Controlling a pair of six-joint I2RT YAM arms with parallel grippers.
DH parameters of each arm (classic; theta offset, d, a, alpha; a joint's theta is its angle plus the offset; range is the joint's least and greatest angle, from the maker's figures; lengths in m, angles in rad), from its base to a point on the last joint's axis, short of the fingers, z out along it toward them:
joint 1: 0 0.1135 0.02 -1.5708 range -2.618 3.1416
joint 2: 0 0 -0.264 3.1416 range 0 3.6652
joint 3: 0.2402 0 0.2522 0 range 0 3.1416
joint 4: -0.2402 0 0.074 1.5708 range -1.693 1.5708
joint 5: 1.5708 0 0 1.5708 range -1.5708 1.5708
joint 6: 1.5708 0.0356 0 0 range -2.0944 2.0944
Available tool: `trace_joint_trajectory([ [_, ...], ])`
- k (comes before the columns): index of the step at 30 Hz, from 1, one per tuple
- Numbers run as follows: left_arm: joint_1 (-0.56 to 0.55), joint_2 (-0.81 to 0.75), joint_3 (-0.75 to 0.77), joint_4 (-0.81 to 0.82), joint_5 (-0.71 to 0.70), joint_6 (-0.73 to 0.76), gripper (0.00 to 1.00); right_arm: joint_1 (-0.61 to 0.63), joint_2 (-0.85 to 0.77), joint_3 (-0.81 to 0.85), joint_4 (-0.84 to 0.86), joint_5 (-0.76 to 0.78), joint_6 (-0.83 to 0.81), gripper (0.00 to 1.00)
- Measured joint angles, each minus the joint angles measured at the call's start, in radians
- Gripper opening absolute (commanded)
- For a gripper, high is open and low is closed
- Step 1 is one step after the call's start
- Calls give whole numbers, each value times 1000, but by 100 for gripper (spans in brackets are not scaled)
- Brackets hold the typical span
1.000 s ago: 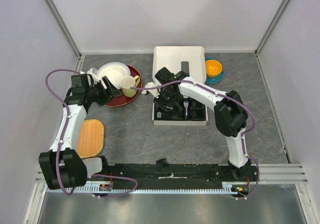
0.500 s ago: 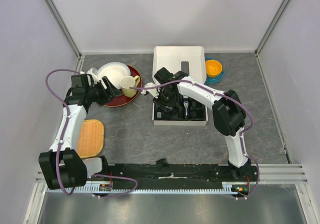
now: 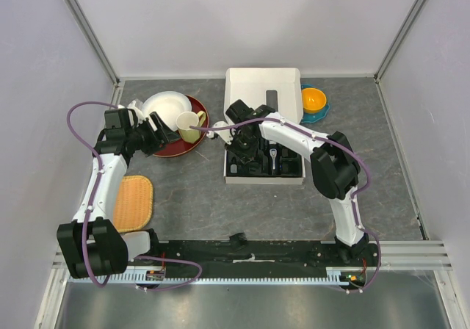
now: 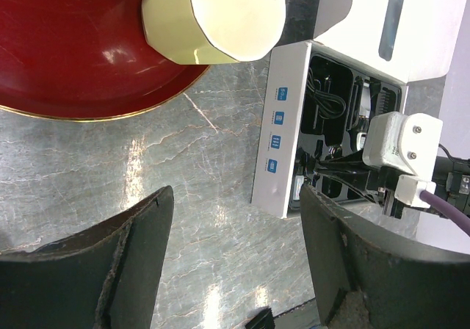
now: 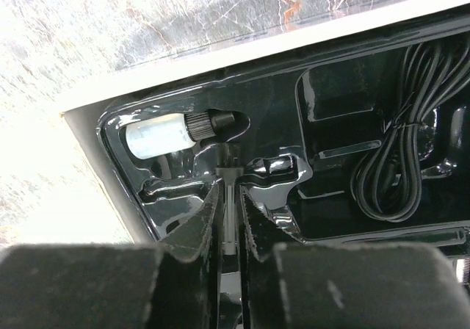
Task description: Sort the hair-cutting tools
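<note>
- Thin black brush [image 5: 228,166] is over in the white box [image 4: 283,160], well apart from my left gripper [image 4: 233,211], which hangs wide open and empty beside the red plate [image 4: 66,64] and yellow cup [image 4: 213,13].
- Right gripper [image 5: 230,195] is down in the black tray [image 5: 338,101], jaws pinched on the brush, just beside a little white bottle [image 5: 158,138].

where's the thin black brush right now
In the right wrist view, the thin black brush sits between the right gripper's fingers in the black tray, just below the small clear bottle, left of the coiled cable in that picture.
</note>
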Motion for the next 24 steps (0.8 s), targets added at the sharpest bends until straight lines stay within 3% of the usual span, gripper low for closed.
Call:
trace_joint_trajectory([
  [7,0,0,0,0,0,0,76,0,0,0,3,1,35,0],
  [24,0,0,0,0,0,0,75,-4,-3,-18,89,49,266,0],
])
